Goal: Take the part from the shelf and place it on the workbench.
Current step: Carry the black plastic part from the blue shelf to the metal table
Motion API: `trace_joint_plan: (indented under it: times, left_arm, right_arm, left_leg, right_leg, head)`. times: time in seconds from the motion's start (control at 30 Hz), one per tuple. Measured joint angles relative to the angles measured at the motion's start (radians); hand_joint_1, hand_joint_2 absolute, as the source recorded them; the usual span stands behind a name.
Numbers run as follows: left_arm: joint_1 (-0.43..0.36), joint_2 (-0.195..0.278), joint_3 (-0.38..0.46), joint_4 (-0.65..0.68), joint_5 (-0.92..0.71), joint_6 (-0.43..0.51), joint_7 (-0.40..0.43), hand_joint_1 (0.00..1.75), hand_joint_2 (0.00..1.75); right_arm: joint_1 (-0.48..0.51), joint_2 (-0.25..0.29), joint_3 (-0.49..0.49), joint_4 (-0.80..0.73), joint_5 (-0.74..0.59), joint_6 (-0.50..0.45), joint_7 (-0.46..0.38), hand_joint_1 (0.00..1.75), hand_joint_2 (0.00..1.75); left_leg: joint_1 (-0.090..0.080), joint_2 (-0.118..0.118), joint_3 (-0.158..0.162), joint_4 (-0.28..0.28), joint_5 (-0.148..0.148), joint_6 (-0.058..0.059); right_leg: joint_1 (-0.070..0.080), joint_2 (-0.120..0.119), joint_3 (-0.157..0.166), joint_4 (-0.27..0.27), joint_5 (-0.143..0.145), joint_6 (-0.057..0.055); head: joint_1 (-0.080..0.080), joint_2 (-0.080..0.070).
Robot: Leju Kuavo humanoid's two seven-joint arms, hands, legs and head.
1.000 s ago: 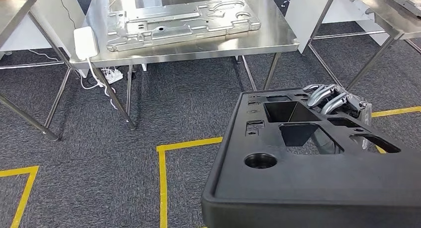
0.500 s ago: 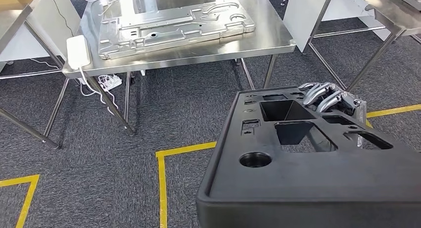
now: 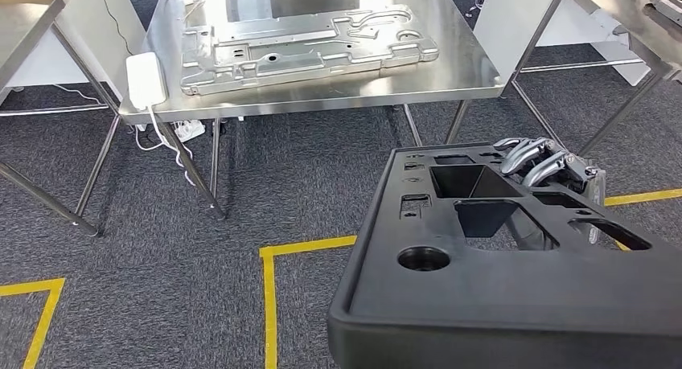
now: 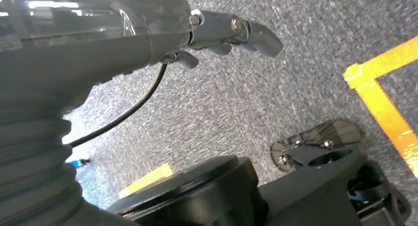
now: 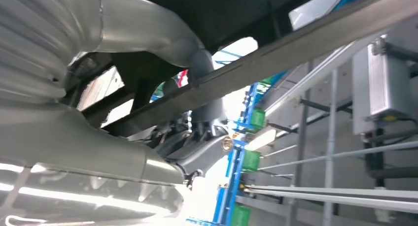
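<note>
The part is a large black moulded plastic panel with several cut-outs, carried low at the right of the head view above the carpet. My right hand grips its far edge, silver fingers curled over the rim. In the right wrist view the hand's grey cover and thumb press against the panel's dark underside. My left hand hangs over the carpet with its fingers stretched out and nothing in them. The steel workbench stands ahead at the top centre.
A stamped metal sheet covers much of the workbench, with a white power box at its left edge and cables hanging down. More steel tables stand at the far left and at the right. Yellow tape marks the carpet.
The whole picture has shifted, so the camera has moved; the workbench now sits further right and lower in view. My right hand still grips the black panel the same way.
</note>
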Motion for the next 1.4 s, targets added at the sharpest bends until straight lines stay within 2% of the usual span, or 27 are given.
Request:
trace_joint_plan:
  times: [0.03, 0.1, 0.17, 0.27, 0.33, 0.37, 0.43, 0.47, 0.5, 0.53, 0.6, 0.63, 0.67, 0.73, 0.8, 0.87, 0.9, 0.97, 1.0, 1.03, 1.07, 1.13, 1.17, 1.2, 1.23, 1.33, 1.4]
  left_arm:
    - [0.001, 0.0, 0.0, 0.0, 0.0, 0.0, 0.0, 0.0, 1.75]
    - [0.002, 0.0, 0.0, 0.0, 0.0, -0.001, 0.0, 0.0, 1.75]
    - [0.003, 0.0, 0.0, 0.0, 0.0, -0.001, 0.001, 0.0, 1.75]
    - [0.003, 0.0, 0.0, 0.0, 0.0, -0.002, 0.001, 0.0, 1.75]
    - [0.002, 0.0, 0.0, 0.0, 0.0, -0.002, 0.001, 0.0, 1.75]
    - [0.001, 0.0, 0.0, -0.001, 0.0, -0.002, 0.0, 0.0, 1.75]
    - [-0.005, 0.0, 0.001, -0.001, 0.001, -0.001, -0.004, 0.0, 1.75]
    - [-0.009, 0.0, 0.001, -0.001, 0.002, -0.001, -0.005, 0.0, 1.75]
    - [-0.014, 0.0, 0.002, -0.002, 0.002, -0.001, -0.006, 0.0, 1.75]
    - [-0.016, 0.0, 0.002, -0.002, 0.002, -0.001, -0.006, 0.0, 1.75]
    - [-0.014, 0.0, 0.002, -0.001, 0.002, -0.001, -0.003, 0.0, 1.75]
    - [-0.011, 0.0, 0.002, -0.001, 0.001, -0.002, -0.002, 0.0, 1.75]
    - [-0.008, 0.0, 0.002, -0.001, 0.001, -0.002, -0.001, 0.0, 1.75]
    - [-0.006, 0.0, 0.002, 0.0, 0.001, -0.002, -0.001, 0.0, 1.75]
    - [-0.006, 0.0, 0.002, 0.0, 0.001, -0.002, -0.001, 0.0, 1.75]
    - [-0.005, -0.001, 0.002, 0.0, 0.0, -0.002, -0.001, 0.0, 1.75]
    - [-0.004, -0.002, 0.002, 0.0, 0.0, -0.002, -0.001, 0.0, 1.75]
    - [-0.003, -0.002, 0.002, 0.0, 0.0, -0.002, -0.001, 0.0, 1.75]
    - [-0.002, -0.002, 0.002, 0.0, 0.0, -0.002, -0.001, 0.0, 1.75]
    - [-0.001, -0.002, 0.002, 0.0, 0.0, -0.002, -0.001, 0.0, 1.75]
    - [0.0, -0.002, 0.002, 0.0, 0.0, -0.002, -0.001, 0.0, 1.75]
    - [0.002, -0.001, 0.002, 0.0, 0.0, -0.002, 0.0, 0.0, 1.75]
    - [0.002, -0.001, 0.002, 0.0, 0.0, -0.002, 0.0, 0.0, 1.75]
    - [0.003, -0.001, 0.003, 0.0, 0.0, -0.003, 0.0, 0.0, 1.75]
    - [0.003, -0.001, 0.003, 0.0, -0.001, -0.003, 0.0, 0.0, 1.75]
    - [0.002, -0.001, 0.003, -0.001, -0.001, -0.003, -0.001, 0.0, 1.75]
    - [0.001, -0.001, 0.003, -0.001, -0.001, -0.003, -0.003, 0.0, 1.75]
  right_arm:
    - [0.001, 0.0, -0.002, 0.0, 0.001, 0.0, 0.0, 1.75, 1.75]
    - [0.001, 0.0, -0.007, 0.0, 0.002, -0.001, 0.0, 1.75, 1.75]
    - [0.0, -0.001, -0.01, -0.001, 0.003, -0.002, 0.0, 1.75, 1.75]
    - [0.0, -0.001, -0.014, -0.003, 0.004, -0.004, 0.001, 1.75, 1.75]
    - [-0.003, -0.001, -0.016, -0.005, 0.006, -0.006, 0.0, 1.75, 1.75]
    - [-0.004, -0.001, -0.017, -0.006, 0.006, -0.007, 0.0, 1.75, 1.75]
    - [-0.006, -0.001, -0.019, -0.007, 0.008, -0.008, 0.001, 1.75, 1.75]
    - [-0.006, -0.001, -0.019, -0.007, 0.009, -0.008, 0.001, 1.75, 1.75]
    - [-0.006, -0.001, -0.019, -0.007, 0.009, -0.008, 0.001, 1.75, 1.75]
    - [-0.006, -0.001, -0.02, -0.007, 0.01, -0.008, 0.001, 1.75, 1.75]
    - [-0.006, -0.001, -0.02, -0.007, 0.01, -0.008, 0.001, 1.75, 1.75]
    - [-0.007, -0.001, -0.02, -0.007, 0.01, -0.008, 0.001, 1.75, 1.75]
    - [-0.007, -0.001, -0.02, -0.007, 0.01, -0.009, 0.001, 1.75, 1.75]
    - [-0.008, -0.001, -0.021, -0.007, 0.01, -0.009, 0.001, 1.75, 1.75]
    - [-0.01, -0.001, -0.023, -0.008, 0.01, -0.009, 0.001, 1.75, 1.75]
    - [-0.013, -0.002, -0.024, -0.009, 0.01, -0.01, 0.001, 1.75, 1.75]
    - [-0.013, -0.002, -0.025, -0.01, 0.01, -0.01, 0.001, 1.75, 1.75]
    - [-0.012, -0.003, -0.027, -0.009, 0.01, -0.01, 0.001, 1.75, 1.75]
    - [-0.011, -0.003, -0.027, -0.009, 0.01, -0.01, 0.001, 1.75, 1.75]
    - [-0.01, -0.003, -0.027, -0.009, 0.01, -0.01, 0.001, 1.75, 1.75]
    - [-0.01, -0.003, -0.027, -0.009, 0.01, -0.01, 0.001, 1.75, 1.75]
    - [-0.011, -0.003, -0.027, -0.009, 0.01, -0.01, 0.001, 1.75, 1.75]
    - [-0.012, -0.003, -0.027, -0.009, 0.01, -0.01, 0.001, 1.75, 1.75]
    - [-0.011, -0.003, -0.027, -0.009, 0.01, -0.01, 0.001, 1.75, 1.75]
    - [-0.011, -0.003, -0.027, -0.009, 0.01, -0.01, 0.002, 1.75, 1.75]
    - [-0.012, -0.003, -0.027, -0.01, 0.01, -0.01, 0.002, 1.75, 1.75]
    - [-0.014, -0.003, -0.027, -0.01, 0.01, -0.01, 0.001, 1.75, 1.75]
  left_leg:
    - [0.0, -0.002, 0.008, 0.0, -0.006, -0.001]
    - [0.001, -0.006, 0.029, 0.0, -0.021, -0.007]
    - [-0.001, -0.009, 0.04, 0.002, -0.035, -0.017]
    - [-0.004, -0.007, 0.043, -0.002, -0.044, -0.026]
    - [-0.001, -0.005, 0.035, 0.027, -0.064, -0.034]
    - [0.0, -0.004, 0.012, 0.076, -0.086, -0.037]
    - [0.001, -0.004, -0.074, 0.23, -0.139, -0.042]
    - [0.002, -0.003, -0.115, 0.297, -0.153, -0.044]
    - [0.002, -0.003, -0.139, 0.329, -0.147, -0.044]
    - [0.002, -0.003, -0.142, 0.318, -0.119, -0.043]
    - [0.001, -0.002, -0.103, 0.189, -0.023, -0.039]
    - [-0.002, 0.0, -0.08, 0.122, 0.014, -0.035]
    - [-0.005, 0.001, -0.063, 0.07, 0.034, -0.032]
    - [-0.012, 0.0, -0.052, 0.037, 0.028, -0.026]
    - [-0.009, -0.003, -0.044, 0.02, 0.022, -0.019]
    - [-0.003, -0.004, -0.03, 0.008, 0.021, -0.009]
    - [-0.002, -0.003, -0.025, 0.005, 0.019, -0.004]
    - [-0.002, -0.002, -0.019, 0.005, 0.011, 0.001]
    - [-0.002, -0.003, -0.015, 0.005, 0.006, 0.002]
    - [-0.002, -0.004, -0.007, 0.005, 0.0, 0.002]
    - [0.0, -0.006, 0.003, 0.005, -0.007, 0.0]
    - [0.0, -0.009, 0.027, 0.006, -0.026, -0.009]
    - [0.0, -0.009, 0.034, 0.007, -0.034, -0.014]
    - [-0.002, -0.009, 0.039, 0.006, -0.041, -0.019]
    - [-0.004, -0.009, 0.042, 0.004, -0.044, -0.023]
    - [-0.002, -0.006, 0.044, 0.014, -0.06, -0.031]
    - [0.001, -0.004, -0.001, 0.107, -0.099, -0.038]
  right_leg:
    - [0.001, 0.0, -0.001, -0.021, 0.031, -0.001]
    - [0.001, 0.0, 0.049, -0.159, 0.127, -0.003]
    - [0.001, 0.001, 0.1, -0.273, 0.17, -0.007]
    - [0.0, 0.005, 0.114, -0.294, 0.156, -0.022]
    - [-0.003, 0.005, 0.123, -0.295, 0.148, -0.035]
    - [-0.005, 0.004, 0.128, -0.296, 0.144, -0.041]
    - [-0.005, 0.002, 0.136, -0.296, 0.136, -0.047]
    - [-0.005, 0.001, 0.14, -0.296, 0.132, -0.048]
    - [-0.005, 0.001, 0.147, -0.296, 0.127, -0.048]
    - [-0.005, 0.002, 0.155, -0.296, 0.122, -0.047]
    - [-0.007, 0.006, 0.174, -0.298, 0.11, -0.041]
    - [-0.007, 0.008, 0.181, -0.3, 0.105, -0.037]
    - [-0.007, 0.01, 0.185, -0.302, 0.102, -0.032]
    - [-0.005, 0.01, 0.186, -0.308, 0.1, -0.022]
    - [-0.005, 0.007, 0.188, -0.312, 0.096, -0.011]
    - [-0.002, 0.006, 0.165, -0.261, 0.068, -0.007]
    - [-0.001, 0.006, 0.13, -0.198, 0.042, -0.007]
    - [0.002, 0.006, 0.035, -0.045, -0.006, -0.006]
    - [0.003, 0.006, -0.001, 0.002, -0.008, -0.005]
    - [0.003, 0.006, -0.016, 0.005, 0.014, -0.005]
    - [0.003, 0.006, -0.008, -0.034, 0.056, -0.005]
    - [0.003, 0.006, 0.046, -0.178, 0.149, -0.005]
    - [0.003, 0.007, 0.073, -0.237, 0.171, -0.007]
    - [0.003, 0.008, 0.091, -0.273, 0.178, -0.01]
    - [0.004, 0.009, 0.099, -0.284, 0.171, -0.015]
    - [0.001, 0.011, 0.111, -0.289, 0.157, -0.033]
    - [-0.002, 0.009, 0.122, -0.291, 0.149, -0.044]
  head:
    - [0.003, 0.0]
    - [0.011, 0.0]
    - [0.02, 0.0]
    - [0.01, 0.0]
    - [0.001, 0.0]
    - [-0.005, 0.0]
    - [-0.015, 0.0]
    - [-0.017, 0.0]
    - [-0.018, 0.0]
    - [-0.019, 0.0]
    - [-0.022, 0.0]
    - [-0.023, 0.0]
    - [-0.024, 0.0]
    - [-0.027, 0.0]
    - [-0.026, 0.0]
    - [-0.022, 0.0]
    - [-0.017, 0.0]
    - [-0.008, 0.0]
    - [-0.004, 0.0]
    - [0.0, 0.0]
    - [0.003, 0.0]
    - [0.012, 0.0]
    - [0.016, 0.0]
    - [0.017, 0.0]
    - [0.015, 0.0]
    - [0.002, 0.0]
    - [-0.008, 0.0]
